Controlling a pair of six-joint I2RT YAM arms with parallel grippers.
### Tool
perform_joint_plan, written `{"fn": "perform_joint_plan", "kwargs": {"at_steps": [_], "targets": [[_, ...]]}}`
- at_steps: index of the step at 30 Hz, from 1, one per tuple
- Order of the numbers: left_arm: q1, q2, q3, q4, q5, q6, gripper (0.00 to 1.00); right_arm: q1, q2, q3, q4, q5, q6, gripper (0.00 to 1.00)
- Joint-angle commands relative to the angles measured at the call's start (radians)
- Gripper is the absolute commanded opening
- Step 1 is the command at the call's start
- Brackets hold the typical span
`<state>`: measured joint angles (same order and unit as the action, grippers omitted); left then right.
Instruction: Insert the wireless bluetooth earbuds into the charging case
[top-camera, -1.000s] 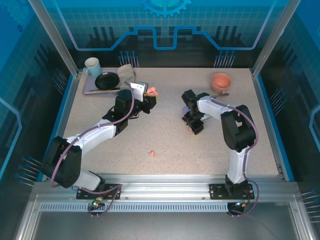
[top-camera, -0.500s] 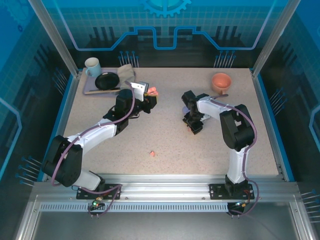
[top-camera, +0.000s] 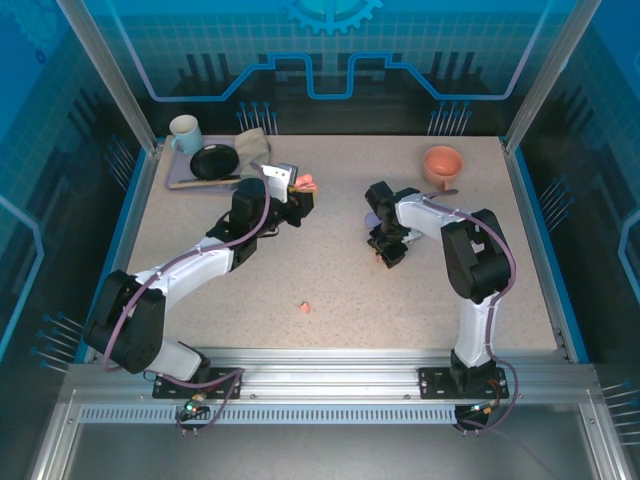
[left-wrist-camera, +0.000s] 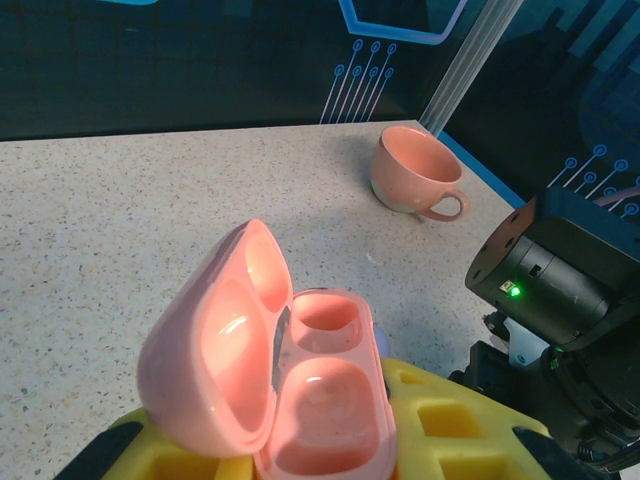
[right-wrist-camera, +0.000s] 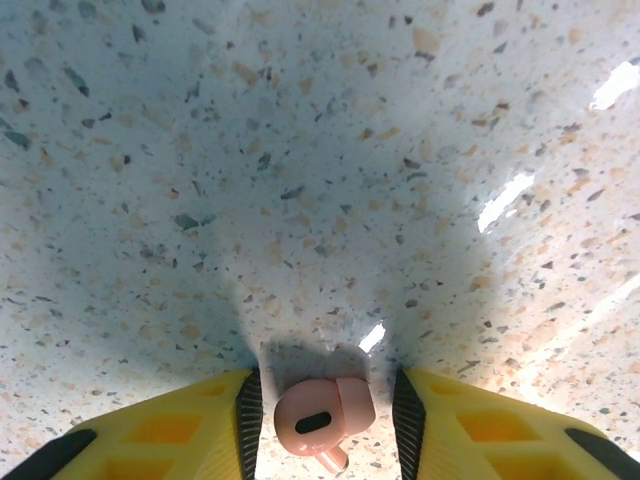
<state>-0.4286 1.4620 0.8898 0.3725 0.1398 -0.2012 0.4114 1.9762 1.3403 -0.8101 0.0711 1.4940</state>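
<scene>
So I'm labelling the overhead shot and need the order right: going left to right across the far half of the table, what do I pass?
white mug → black dish → folded cloth → open pink charging case → pink cup

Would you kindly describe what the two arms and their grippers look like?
Both the left arm and the right arm have white link covers, black joints and a purplish cable running alongside. The left gripper and the right gripper have yellow fingers with square recesses and black inner edges. A green light glows on the right arm's black housing.
</scene>
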Motion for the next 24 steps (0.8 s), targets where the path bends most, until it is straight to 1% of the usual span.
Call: {"fn": "perform_joint_plan", "kwargs": {"at_steps": [1,11,17,24], "targets": [[-0.007,0.009,0.034,0.022,0.024,0.013,0.0,-0.013,0.018,-0.033,-0.003,0.017,-0.025,0.39],[-0.007,0.003,0.028,0.013,0.038,0.016,0.0,-0.011,-0.013,-0.053,0.022,0.044,-0.143,0.25],[-0.007,-0.002,0.012,0.014,0.044,0.023,0.0,-0.011,-0.06,-0.075,0.067,0.05,-0.241,0.21],[-0.007,-0.018,-0.016,0.02,0.044,0.052,0.0,-0.01,-0.129,-0.107,0.107,0.066,-0.353,0.2]]}}
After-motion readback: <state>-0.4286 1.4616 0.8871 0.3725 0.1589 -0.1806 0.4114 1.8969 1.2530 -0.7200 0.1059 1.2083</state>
